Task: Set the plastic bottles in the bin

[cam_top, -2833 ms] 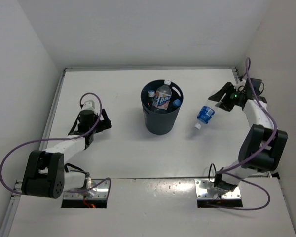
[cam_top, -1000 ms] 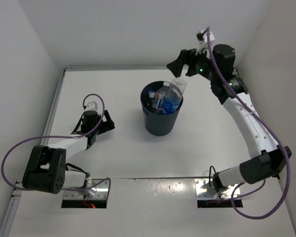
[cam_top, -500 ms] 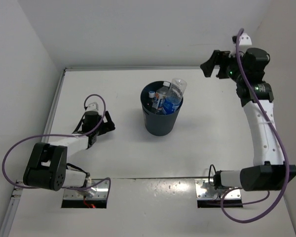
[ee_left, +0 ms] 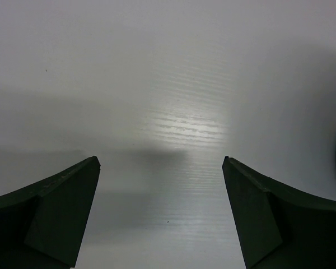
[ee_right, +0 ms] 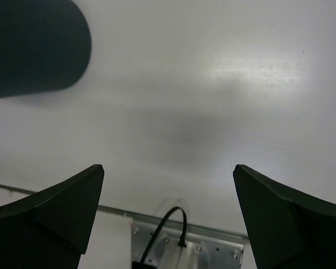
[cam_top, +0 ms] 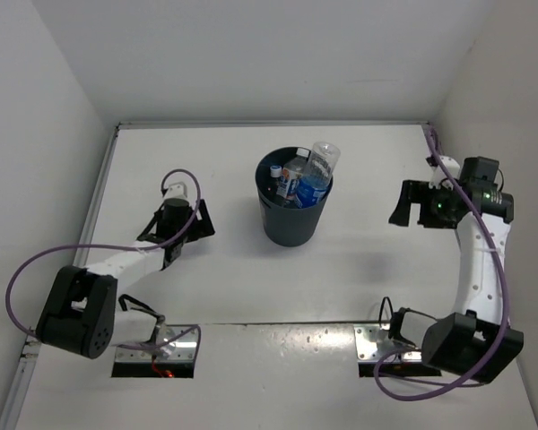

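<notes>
Left gripper [ee_left: 161, 163]: fingers spread, empty; low over the smooth matte white table [cam_top: 233, 282], left side.
Right gripper [ee_right: 168, 169]: fingers spread, empty; near the right edge.
Bin [cam_top: 292, 226]: dark round tapered plastic; centre, toward the far edge, well apart from both grippers.
Plastic bottles [cam_top: 319, 167]: clear, blue-labelled; inside the bin, one leaning above the rim.

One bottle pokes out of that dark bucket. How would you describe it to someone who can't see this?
Find the dark round bin in the middle of the white table. Several plastic bottles sit inside it, and one bottle leans at the right side of its rim. Unlike the others, its clear end sticks up above the rim.
</notes>
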Motion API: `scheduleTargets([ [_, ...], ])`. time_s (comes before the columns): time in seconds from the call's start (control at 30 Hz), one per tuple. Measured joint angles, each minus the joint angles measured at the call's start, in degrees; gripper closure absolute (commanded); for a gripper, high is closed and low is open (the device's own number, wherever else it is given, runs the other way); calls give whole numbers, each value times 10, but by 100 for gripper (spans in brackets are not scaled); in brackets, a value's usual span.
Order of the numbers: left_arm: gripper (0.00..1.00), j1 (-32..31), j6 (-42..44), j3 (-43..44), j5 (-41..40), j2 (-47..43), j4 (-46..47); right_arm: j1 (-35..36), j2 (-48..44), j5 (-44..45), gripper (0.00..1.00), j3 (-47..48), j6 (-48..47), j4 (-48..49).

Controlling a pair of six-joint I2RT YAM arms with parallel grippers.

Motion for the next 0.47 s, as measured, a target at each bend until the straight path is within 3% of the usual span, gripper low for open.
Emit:
scheduleTargets([
  [0.13,8,-7,5,26,-13,-34,-32,-4,-7,8,0,-16,-29,-30],
  [0.17,18,-8,6,36,-16,-47,-43,-2,-15,12,0,-22,-32,-25],
  [0.23,18,-12,7,64,-35,-78,-68,7,-35,21,0,-37,-35,-21],
  [0.47,30,-40,13,210,-169,-170,-112,19,-63,35,0,-53,-28,-1],
])
